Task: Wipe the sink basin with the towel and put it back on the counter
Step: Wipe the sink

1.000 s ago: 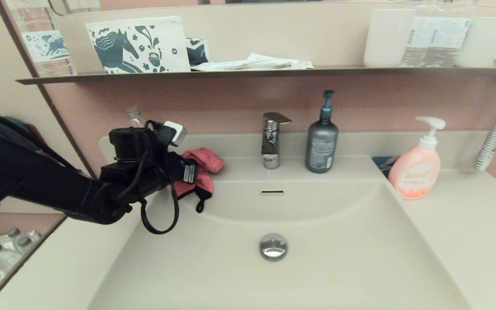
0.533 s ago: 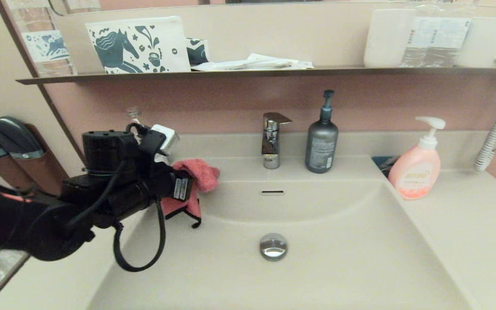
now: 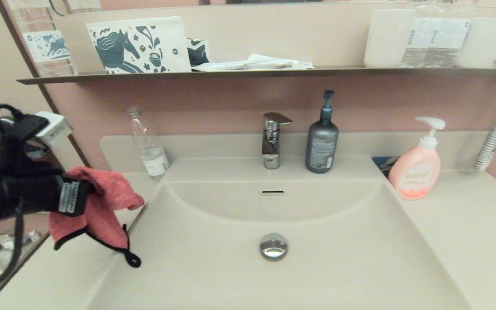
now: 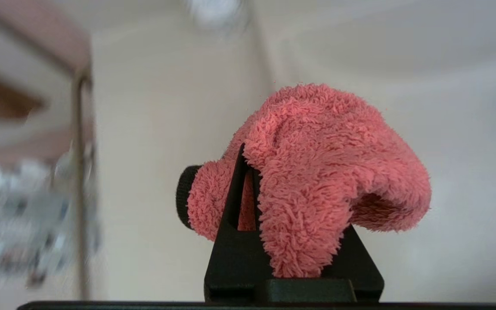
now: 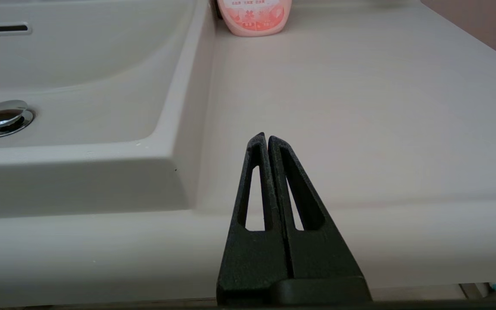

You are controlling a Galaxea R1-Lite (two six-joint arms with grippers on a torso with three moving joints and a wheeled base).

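The right gripper sits parked at the near edge of the tabletop, fingers pressed together on nothing. The left gripper, clamped on the towel, has swung back out of the sink basin in the last second and now hangs above the rim's left side. Wiping looks finished; setting the cloth down beneath it remains. Beyond it stands a clear bottle.

The towel hangs above the counter, left of the sink basin.
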